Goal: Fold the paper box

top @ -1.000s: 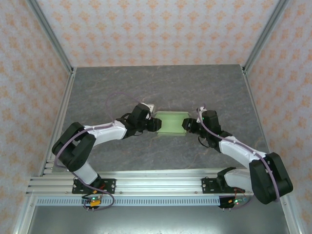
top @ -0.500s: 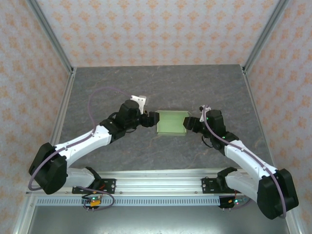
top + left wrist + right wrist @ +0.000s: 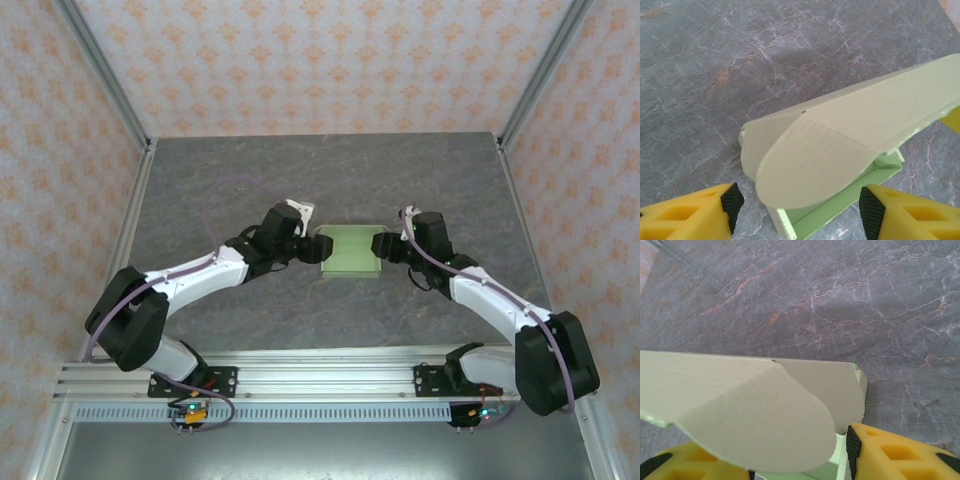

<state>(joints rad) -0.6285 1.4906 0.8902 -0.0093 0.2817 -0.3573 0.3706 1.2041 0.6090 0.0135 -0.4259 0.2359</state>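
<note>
The paper box (image 3: 840,145) sits loose inside left claw (image 3: 801,202); its flap (image 3: 755,425) masks whether right claw (image 3: 755,454) grips.

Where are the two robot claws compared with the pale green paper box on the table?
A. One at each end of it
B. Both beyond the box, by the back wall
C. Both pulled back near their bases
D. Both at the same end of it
A: from above, the left gripper sits at the left end of the paper box and the right gripper at its right end, facing each other.
</note>
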